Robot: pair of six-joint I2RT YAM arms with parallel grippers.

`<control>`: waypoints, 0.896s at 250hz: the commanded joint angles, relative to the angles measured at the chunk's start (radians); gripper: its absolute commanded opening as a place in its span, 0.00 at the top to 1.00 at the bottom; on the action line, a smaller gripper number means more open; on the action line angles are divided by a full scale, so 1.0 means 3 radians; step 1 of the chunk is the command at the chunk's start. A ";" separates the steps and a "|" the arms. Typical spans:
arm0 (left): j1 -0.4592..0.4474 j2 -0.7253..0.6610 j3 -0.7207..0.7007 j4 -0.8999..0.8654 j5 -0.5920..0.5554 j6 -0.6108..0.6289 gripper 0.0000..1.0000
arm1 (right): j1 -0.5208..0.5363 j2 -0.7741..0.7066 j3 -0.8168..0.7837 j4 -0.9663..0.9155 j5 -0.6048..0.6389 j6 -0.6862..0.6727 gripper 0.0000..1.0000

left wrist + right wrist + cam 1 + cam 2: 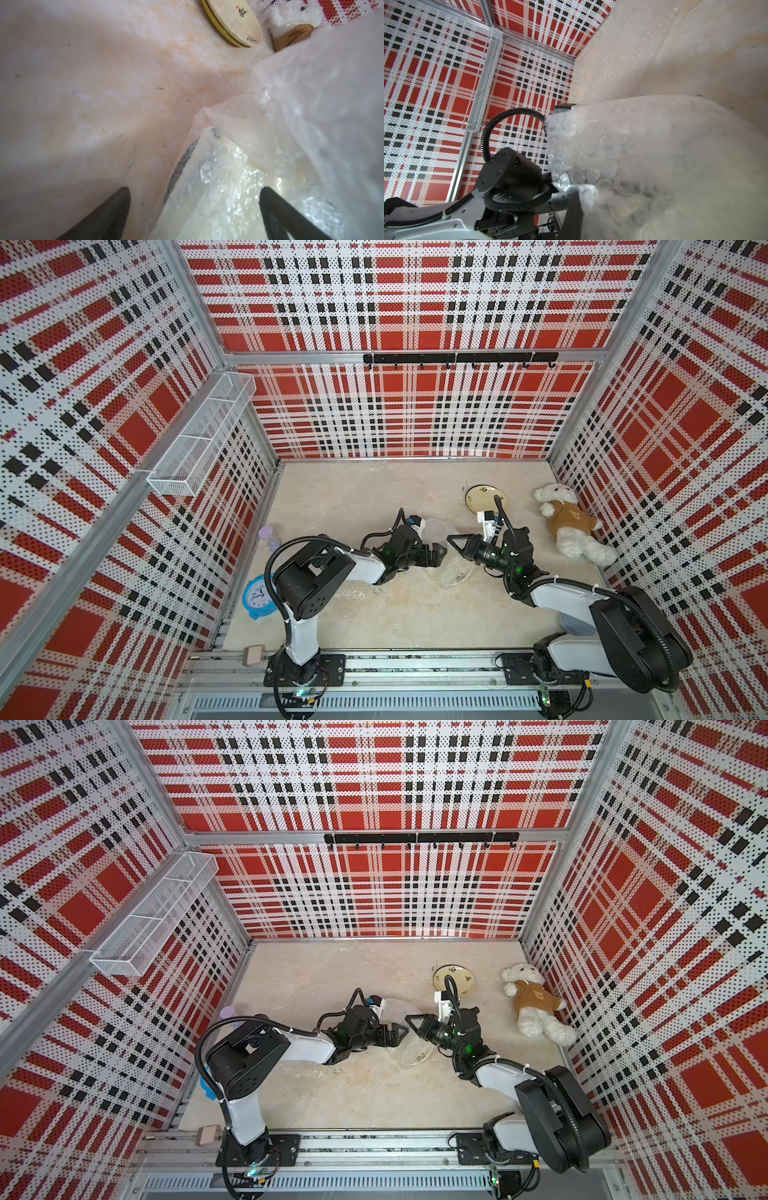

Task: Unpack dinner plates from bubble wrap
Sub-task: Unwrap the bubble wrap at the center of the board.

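Note:
A bare cream dinner plate [484,497] [455,979] with small motifs lies at the back right. It also shows in the left wrist view, where the plate [232,20] has a yellow rim. Mid-table, a second plate [451,572] [413,1052] lies under bubble wrap [436,531]. My right gripper [451,540] [409,1020] is shut on a lifted fold of that wrap, which fills the right wrist view [654,166]. My left gripper [440,553] [195,207] faces it, open, with its fingers [112,212] on either side of the wrap's edge [228,187].
A white teddy bear [571,522] in a brown shirt lies at the right wall. A lilac hourglass [268,537] and a blue clock [257,597] stand along the left edge. Loose flat bubble wrap sheets lie front left [353,593] and behind the left arm [332,510].

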 commanded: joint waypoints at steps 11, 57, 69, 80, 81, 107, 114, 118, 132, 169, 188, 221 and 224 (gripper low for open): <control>-0.0001 0.0134 -0.0165 -0.1027 -0.0084 -0.0065 0.00 | -0.0140 -0.0013 0.0114 0.0059 -0.0030 -0.0131 0.94; -0.0031 0.0083 -0.0168 -0.1049 -0.0116 -0.0095 0.00 | -0.0302 -0.0031 0.0140 -0.0095 -0.0105 -0.0285 0.91; -0.0041 0.0055 -0.0170 -0.1073 -0.0130 -0.0096 0.00 | -0.0335 -0.0062 0.0180 -0.0235 -0.0103 -0.0370 0.89; -0.0054 0.0028 -0.0177 -0.1094 -0.0151 -0.0096 0.00 | -0.0361 -0.0098 0.0231 -0.0363 -0.0107 -0.0438 0.88; -0.0055 0.0026 -0.0178 -0.1095 -0.0151 -0.0096 0.00 | -0.0363 -0.0102 0.0238 -0.0374 -0.0106 -0.0448 0.88; -0.0062 -0.0017 -0.0198 -0.1100 -0.0172 -0.0117 0.00 | -0.0439 -0.0190 0.0342 -0.0663 -0.0102 -0.0592 0.82; -0.0062 -0.0029 -0.0201 -0.1100 -0.0172 -0.0119 0.00 | -0.0468 -0.0214 0.0358 -0.0710 -0.0108 -0.0619 0.81; -0.0064 -0.0035 -0.0203 -0.1100 -0.0175 -0.0121 0.00 | -0.0487 -0.0222 0.0372 -0.0738 -0.0120 -0.0635 0.80; -0.0067 -0.0050 -0.0211 -0.1100 -0.0185 -0.0122 0.00 | -0.0541 -0.0263 0.0412 -0.0871 -0.0125 -0.0698 0.76; -0.0074 -0.0068 -0.0221 -0.1102 -0.0179 -0.0121 0.00 | -0.0648 -0.0326 0.0483 -0.1103 -0.0116 -0.0819 0.69; -0.0067 -0.0077 -0.0221 -0.1110 -0.0177 -0.0111 0.00 | -0.0690 -0.0322 0.0509 -0.1168 -0.0100 -0.0850 0.58; -0.0062 -0.0068 -0.0211 -0.1120 -0.0159 -0.0106 0.00 | -0.0728 -0.0250 0.0581 -0.1249 -0.0102 -0.0910 0.43; -0.0064 -0.0073 -0.0214 -0.1120 -0.0156 -0.0109 0.00 | -0.0732 -0.0245 0.0590 -0.1265 -0.0094 -0.0921 0.43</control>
